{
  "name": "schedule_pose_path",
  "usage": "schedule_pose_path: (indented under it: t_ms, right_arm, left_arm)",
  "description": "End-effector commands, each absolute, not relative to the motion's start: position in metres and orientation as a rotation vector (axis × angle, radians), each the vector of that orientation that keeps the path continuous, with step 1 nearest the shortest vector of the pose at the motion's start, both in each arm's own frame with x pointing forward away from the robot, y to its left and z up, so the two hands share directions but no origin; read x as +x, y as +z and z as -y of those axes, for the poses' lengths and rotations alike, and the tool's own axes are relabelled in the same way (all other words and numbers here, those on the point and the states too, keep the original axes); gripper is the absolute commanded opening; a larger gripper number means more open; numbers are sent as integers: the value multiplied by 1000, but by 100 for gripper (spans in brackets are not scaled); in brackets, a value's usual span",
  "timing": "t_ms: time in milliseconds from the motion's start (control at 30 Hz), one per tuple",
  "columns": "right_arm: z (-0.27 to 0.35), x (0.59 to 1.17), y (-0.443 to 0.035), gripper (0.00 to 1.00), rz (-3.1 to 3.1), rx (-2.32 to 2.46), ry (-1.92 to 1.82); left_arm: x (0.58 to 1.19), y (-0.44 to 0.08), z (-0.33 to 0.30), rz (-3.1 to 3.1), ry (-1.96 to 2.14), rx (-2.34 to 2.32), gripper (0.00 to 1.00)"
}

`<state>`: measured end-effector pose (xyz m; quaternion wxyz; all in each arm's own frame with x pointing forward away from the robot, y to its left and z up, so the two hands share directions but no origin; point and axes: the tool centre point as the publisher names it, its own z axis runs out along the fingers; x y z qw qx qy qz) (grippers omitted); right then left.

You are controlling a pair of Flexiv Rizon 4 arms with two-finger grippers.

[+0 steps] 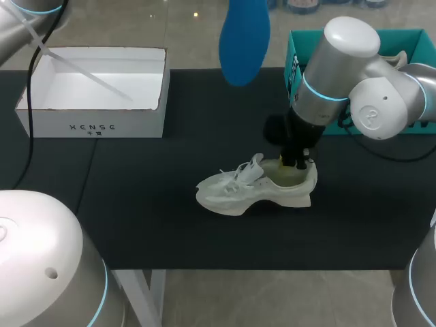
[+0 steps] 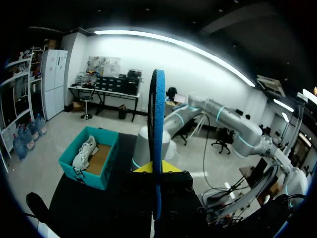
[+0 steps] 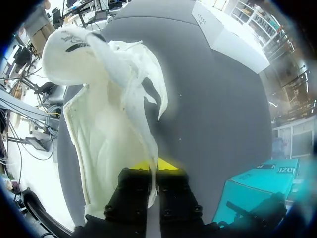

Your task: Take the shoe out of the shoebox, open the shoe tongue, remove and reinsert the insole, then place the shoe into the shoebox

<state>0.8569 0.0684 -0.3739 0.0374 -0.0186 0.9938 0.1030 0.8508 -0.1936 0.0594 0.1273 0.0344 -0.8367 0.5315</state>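
Blue insole point(image 1: 244, 41) hangs clamped in the left end effector point(image 2: 157, 169) above the table point(image 1: 136, 204). The white shoe point(image 1: 255, 187) sits there, heel collar pinched by the right end effector point(image 3: 153, 169). I'd feed it in toe-first with that heel pinned.

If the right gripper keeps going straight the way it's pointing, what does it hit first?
The white shoe. The right gripper points down at the heel with the shoe's wall pinched between its fingers, so it would push deeper into the shoe, probably with the black table right beneath.
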Motion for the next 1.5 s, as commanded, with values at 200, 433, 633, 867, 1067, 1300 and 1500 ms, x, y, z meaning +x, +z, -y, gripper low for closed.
schedule_pose_path:
  t_ms: [200, 433, 633, 867, 1067, 1300, 1500]
  right_arm:
    - [-35, 845, -315, 0, -2967, -33, 333]
    - [-35, 843, -308, 0, -2985, -54, 349]
    - [-35, 843, -308, 0, -2985, -54, 349]
    - [-35, 843, -308, 0, -2985, -54, 349]
    - [-33, 851, -308, 0, -3007, 220, 416]
    - [-22, 852, -320, 0, -2681, 1252, 697]
    - [-13, 837, -332, 0, -2350, 1671, 792]
  left_arm:
    - [851, 60, 193, 2436, 1544, 98, 0]
    - [851, 60, 193, 2436, 1544, 98, 0]
    - [851, 60, 193, 2436, 1544, 98, 0]
    - [851, 60, 193, 2436, 1544, 98, 0]
    - [851, 60, 193, 2436, 1544, 98, 0]
    - [851, 60, 193, 2436, 1544, 98, 0]
    - [851, 60, 193, 2436, 1544, 98, 0]
